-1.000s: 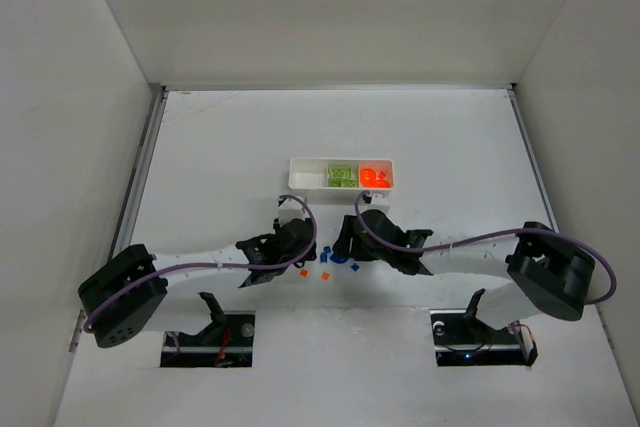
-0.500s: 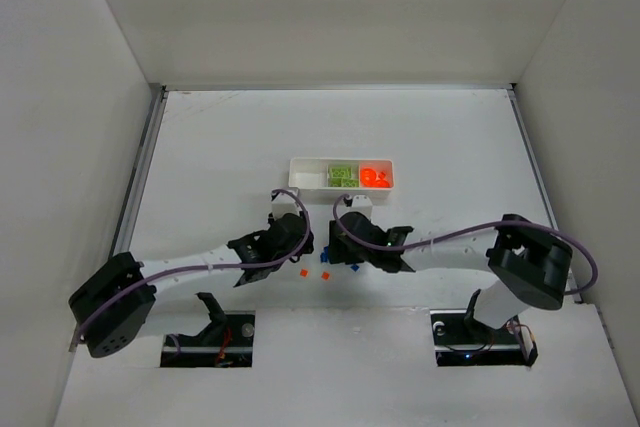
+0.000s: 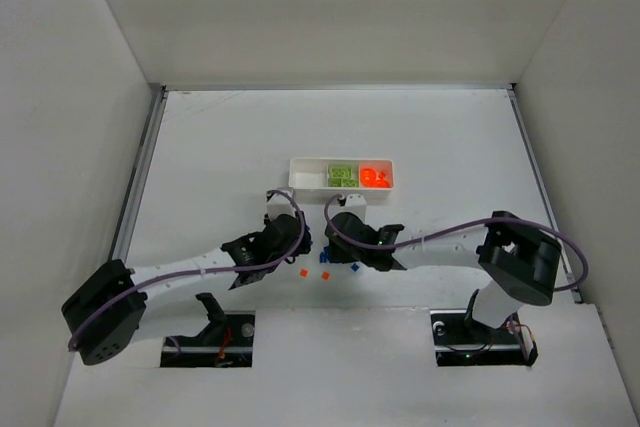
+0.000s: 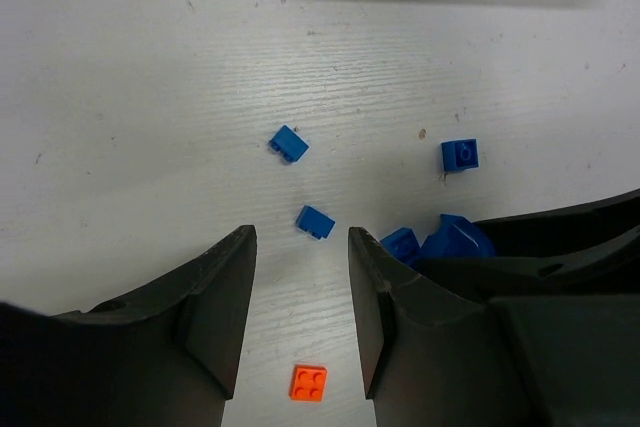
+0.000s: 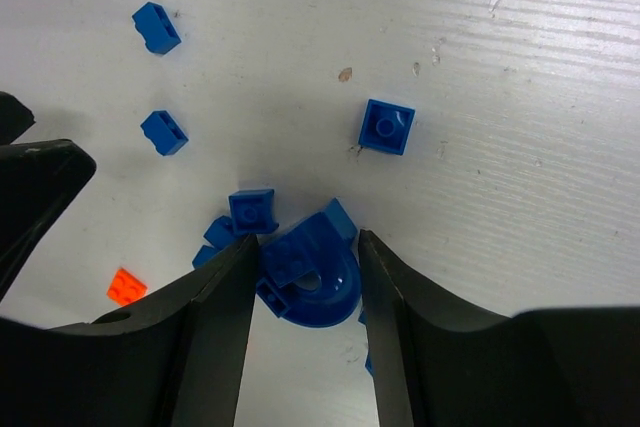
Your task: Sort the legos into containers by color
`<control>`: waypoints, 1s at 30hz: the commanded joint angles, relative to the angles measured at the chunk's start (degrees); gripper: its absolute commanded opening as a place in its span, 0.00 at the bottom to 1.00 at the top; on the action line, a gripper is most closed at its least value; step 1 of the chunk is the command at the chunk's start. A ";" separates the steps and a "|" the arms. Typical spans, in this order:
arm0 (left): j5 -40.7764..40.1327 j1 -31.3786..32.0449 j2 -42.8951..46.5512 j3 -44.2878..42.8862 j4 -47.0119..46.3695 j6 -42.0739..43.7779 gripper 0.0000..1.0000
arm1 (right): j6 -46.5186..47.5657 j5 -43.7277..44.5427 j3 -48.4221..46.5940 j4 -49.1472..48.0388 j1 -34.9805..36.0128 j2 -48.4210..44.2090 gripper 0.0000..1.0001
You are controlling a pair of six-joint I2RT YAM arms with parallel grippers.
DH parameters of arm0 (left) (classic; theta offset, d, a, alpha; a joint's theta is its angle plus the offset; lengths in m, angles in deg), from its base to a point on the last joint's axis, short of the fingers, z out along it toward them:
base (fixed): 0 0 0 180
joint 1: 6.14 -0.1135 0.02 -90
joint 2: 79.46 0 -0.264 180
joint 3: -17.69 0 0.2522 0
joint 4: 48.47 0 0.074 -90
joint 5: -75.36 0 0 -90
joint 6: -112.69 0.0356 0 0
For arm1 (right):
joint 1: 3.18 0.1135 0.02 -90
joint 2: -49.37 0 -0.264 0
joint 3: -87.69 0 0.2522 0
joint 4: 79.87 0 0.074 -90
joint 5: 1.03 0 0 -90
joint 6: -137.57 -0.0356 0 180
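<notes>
Blue legos lie loose on the table: small blocks (image 5: 157, 27), (image 5: 164, 132), (image 5: 387, 126) and a cluster (image 5: 252, 210). My right gripper (image 5: 308, 242) is shut on a rounded blue lego (image 5: 312, 275) that rests on the table, a finger against each side. My left gripper (image 4: 300, 237) is open and low over the table, with an orange lego (image 4: 308, 383) lying between its fingers. In the top view both grippers, left (image 3: 303, 250) and right (image 3: 340, 255), meet in front of the white tray (image 3: 296, 185). Its left container (image 3: 305, 175) is bare, the middle (image 3: 343, 175) holds green legos, the right (image 3: 376, 177) orange ones.
A second orange lego (image 3: 325, 275) lies beside the first (image 3: 302, 273). In the left wrist view the right gripper's dark fingers (image 4: 560, 237) crowd the right side, beside the blue cluster (image 4: 400, 244). White walls enclose the table; purple cables loop over both wrists.
The right arm has reached further left and its jaws have narrowed onto the rounded blue lego. The left arm has shifted slightly, its jaws unchanged.
</notes>
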 commanded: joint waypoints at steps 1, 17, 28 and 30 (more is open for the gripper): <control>-0.22 -0.65 2.13 0.59 0.79 0.62 0.39 | 1.30 2.49 -2.80 4.04 1.39 1.40 0.51; -0.13 -0.74 4.59 0.85 2.28 0.53 0.39 | 1.48 3.82 -1.31 4.23 1.75 -4.74 0.39; -0.83 -3.11 10.83 2.25 6.23 -0.08 0.39 | 7.80 -3.12 -6.66 -0.95 -5.18 -9.06 0.39; -0.83 -4.07 13.02 3.05 7.90 -0.17 0.39 | 9.29 -4.79 -9.38 -1.92 -6.86 -8.01 0.38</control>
